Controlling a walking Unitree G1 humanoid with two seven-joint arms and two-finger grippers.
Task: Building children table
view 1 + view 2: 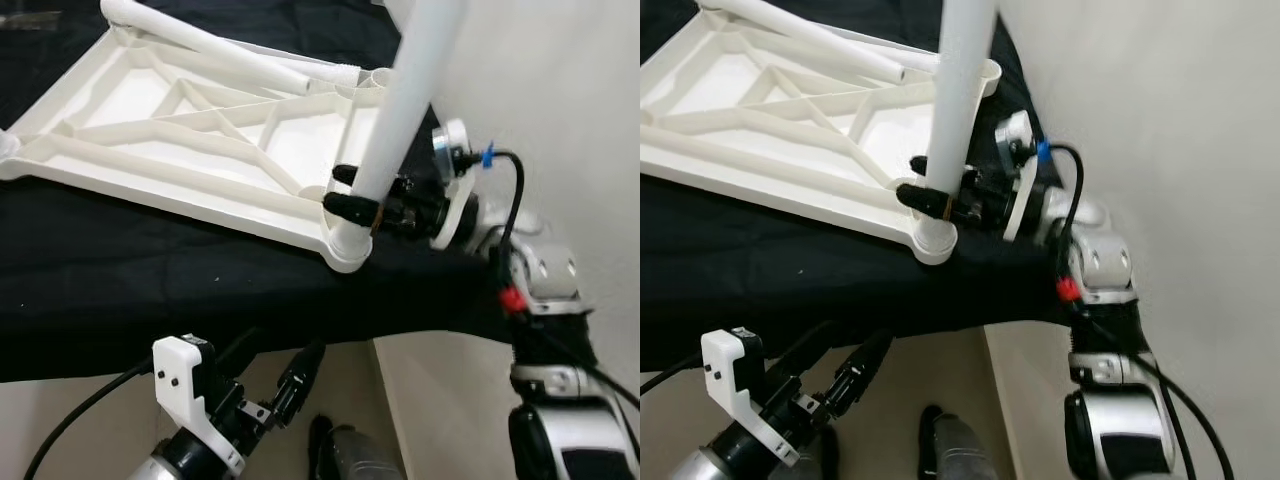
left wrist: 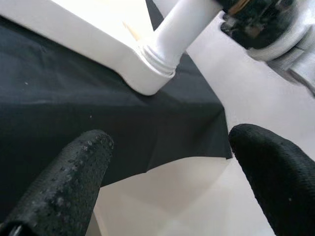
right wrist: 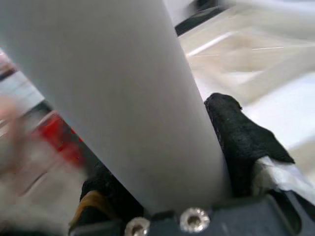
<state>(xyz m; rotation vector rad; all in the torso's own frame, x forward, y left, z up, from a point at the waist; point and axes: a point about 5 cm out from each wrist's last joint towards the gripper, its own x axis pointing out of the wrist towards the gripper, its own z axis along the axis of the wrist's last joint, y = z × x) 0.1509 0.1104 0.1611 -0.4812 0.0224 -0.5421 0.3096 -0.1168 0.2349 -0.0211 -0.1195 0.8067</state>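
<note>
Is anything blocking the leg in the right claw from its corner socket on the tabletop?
Nothing visible does. The right claw is shut on the white leg, whose lower end already sits in the corner socket of the upturned tabletop. The left claw hangs open below the table edge.

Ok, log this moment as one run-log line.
right gripper: shut on table leg, upright in corner socket of table top | left gripper: open, low by black cloth
</note>
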